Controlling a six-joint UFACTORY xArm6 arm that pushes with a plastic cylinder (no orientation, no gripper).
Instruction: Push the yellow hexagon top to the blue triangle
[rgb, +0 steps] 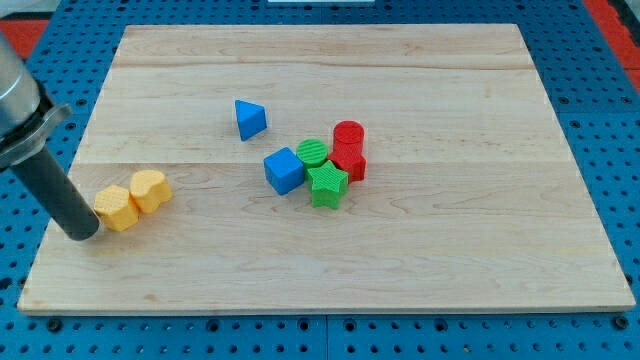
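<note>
Two yellow blocks lie side by side at the board's left. The left one (116, 208) looks like the hexagon; the right one (149, 189) has a rounded, lobed top. The blue triangle (249, 118) lies up and to the right of them, well apart. My tip (84, 234) rests on the board just left of the left yellow block, touching or nearly touching it. The dark rod rises up and to the left out of view.
A cluster sits near the centre: a blue cube (284, 170), a green cylinder (314, 152), a green star (326, 185), a red cylinder (348, 133) and a red block (351, 163). The wooden board (420, 270) lies on a blue perforated table.
</note>
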